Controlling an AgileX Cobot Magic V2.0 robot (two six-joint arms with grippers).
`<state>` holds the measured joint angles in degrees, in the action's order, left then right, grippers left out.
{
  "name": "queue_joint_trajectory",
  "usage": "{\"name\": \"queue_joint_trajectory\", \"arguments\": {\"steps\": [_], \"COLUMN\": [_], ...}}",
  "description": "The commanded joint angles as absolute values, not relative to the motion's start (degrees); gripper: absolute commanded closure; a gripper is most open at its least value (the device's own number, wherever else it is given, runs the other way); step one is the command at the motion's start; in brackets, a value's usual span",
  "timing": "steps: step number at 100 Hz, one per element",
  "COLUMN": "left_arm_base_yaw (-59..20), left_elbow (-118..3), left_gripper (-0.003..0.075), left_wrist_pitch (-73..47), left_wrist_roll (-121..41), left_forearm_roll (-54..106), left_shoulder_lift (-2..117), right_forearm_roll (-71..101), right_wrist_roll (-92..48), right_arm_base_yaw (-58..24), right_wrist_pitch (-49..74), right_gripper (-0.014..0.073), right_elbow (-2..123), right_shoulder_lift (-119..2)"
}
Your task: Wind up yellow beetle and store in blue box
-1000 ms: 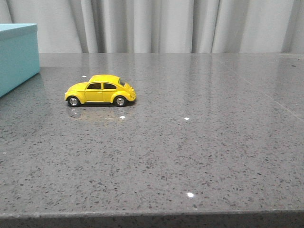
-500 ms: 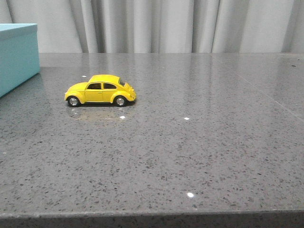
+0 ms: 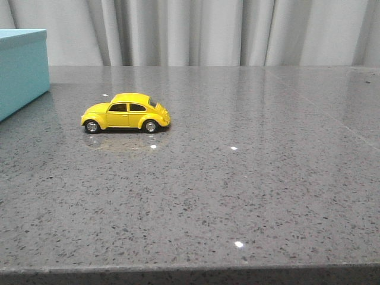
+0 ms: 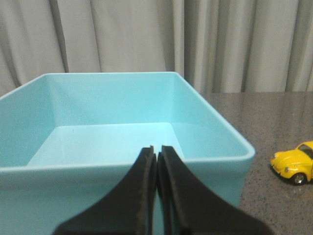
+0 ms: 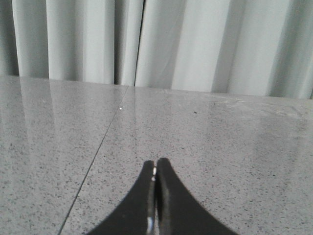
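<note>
I see the yellow beetle [image 3: 126, 113] sitting on its wheels on the gray table [image 3: 237, 190], well apart from the blue box [image 3: 22, 68] at the far left. The box is open on top. My left gripper [image 4: 157, 152] and right gripper [image 5: 156, 167] are both pinched closed, holding nothing.

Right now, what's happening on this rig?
Nothing is being handled. The yellow beetle sits on its wheels on the grey table, untouched, apart from the blue box, which is open and looks empty. The left gripper is shut in front of the box; the right gripper is shut over bare tabletop.
</note>
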<state>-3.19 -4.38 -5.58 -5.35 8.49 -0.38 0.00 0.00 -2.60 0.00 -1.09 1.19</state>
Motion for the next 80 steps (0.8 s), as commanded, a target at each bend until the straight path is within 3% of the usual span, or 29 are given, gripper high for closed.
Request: {"name": "queue_joint_trajectory", "arguments": {"steps": [1,31,80], "left_arm_base_yaw": [-3.64,-3.64,-3.64], "left_elbow": [-10.44,-26.47,-47.22], "left_gripper": [0.0738,0.0738,0.0739], "left_wrist_pitch": [-6.33,-25.63,-43.27], "left_wrist_roll": [-5.23,-5.23,-5.23], "left_forearm_roll": [10.63,10.93,13.40], "left_shoulder_lift": [-1.52,3.27,20.81], "right_forearm_roll": [2.30,3.58,11.72], "right_wrist_roll": [0.00,0.00,0.00], "right_arm_base_yaw": [-2.29,-2.29,-2.29], "right_wrist_pitch": [-1.54,18.60,31.57], "right_gripper": [0.0662,0.0662,0.0662], "right_elbow": [3.59,21.21,40.08], "right_shoulder_lift": [1.44,-6.95,-23.00]}}
